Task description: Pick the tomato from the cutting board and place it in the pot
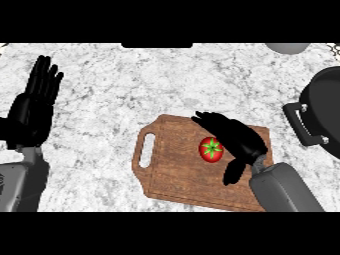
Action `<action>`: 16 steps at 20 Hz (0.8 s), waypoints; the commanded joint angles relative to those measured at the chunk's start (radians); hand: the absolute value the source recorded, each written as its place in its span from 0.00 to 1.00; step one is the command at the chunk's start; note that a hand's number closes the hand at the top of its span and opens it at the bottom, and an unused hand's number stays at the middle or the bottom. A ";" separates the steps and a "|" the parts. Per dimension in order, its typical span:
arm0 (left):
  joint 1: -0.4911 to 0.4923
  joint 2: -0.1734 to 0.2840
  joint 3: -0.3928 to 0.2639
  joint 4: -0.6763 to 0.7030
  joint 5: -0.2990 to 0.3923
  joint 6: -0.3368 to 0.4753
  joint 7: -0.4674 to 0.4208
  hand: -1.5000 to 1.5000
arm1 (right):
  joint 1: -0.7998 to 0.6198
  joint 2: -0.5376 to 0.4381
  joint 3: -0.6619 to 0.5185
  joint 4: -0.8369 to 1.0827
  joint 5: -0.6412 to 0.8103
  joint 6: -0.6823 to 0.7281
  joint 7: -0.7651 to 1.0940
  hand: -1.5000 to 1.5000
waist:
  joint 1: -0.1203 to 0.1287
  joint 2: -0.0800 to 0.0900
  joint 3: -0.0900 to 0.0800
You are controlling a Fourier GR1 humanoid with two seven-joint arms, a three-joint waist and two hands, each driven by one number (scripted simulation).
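A red tomato (211, 150) with a green stem star lies on the wooden cutting board (174, 169), near the board's middle right. My right hand (235, 134) hovers just right of the tomato, fingers stretched toward the far left and thumb pointing down; it is open and does not hold the tomato. The black pot (337, 112) stands at the right edge, one handle (303, 124) facing the board. My left hand (34, 102) rests open at the left, fingers up.
The marble counter (128, 84) spreads around the board. A grey round object (288, 47) peeks in at the top right. A dark slot (157, 45) sits at the top middle. The board has a handle cutout (146, 150) on its left.
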 commanded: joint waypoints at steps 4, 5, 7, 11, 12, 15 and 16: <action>0.056 -0.036 -0.038 -0.087 -0.024 0.014 0.035 0.50 | 0.017 0.109 0.042 0.079 0.057 -0.052 -0.010 0.00 | 0.001 0.001 0.002; 0.015 -0.020 -0.010 -0.022 -0.022 0.007 0.009 0.50 | -0.072 0.112 -0.001 0.195 0.057 -0.072 -0.065 0.00 | 0.003 0.003 0.002; 0.012 0.013 0.020 -0.021 0.006 -0.017 0.025 0.50 | 0.006 0.007 0.069 0.124 0.070 -0.042 -0.201 1.00 | 0.002 0.002 0.002; -0.004 -0.019 -0.007 0.005 -0.021 0.000 0.013 0.50 | -0.060 0.107 0.064 0.150 0.111 -0.114 -0.177 1.00 | 0.000 0.002 0.002; -0.026 0.006 0.021 -0.061 0.018 -0.007 0.077 0.50 | -0.062 0.090 0.058 0.234 0.134 -0.189 -0.243 1.00 | 0.006 0.003 0.002; 0.014 -0.016 0.014 0.010 -0.010 -0.012 -0.016 0.50 | -0.040 0.144 0.085 0.215 0.166 -0.183 -0.188 1.00 | 0.001 0.003 0.002; 0.000 -0.006 0.013 -0.026 -0.023 0.007 0.018 0.50 | -0.094 0.157 0.065 0.241 0.175 -0.173 -0.176 1.00 | 0.004 0.002 0.002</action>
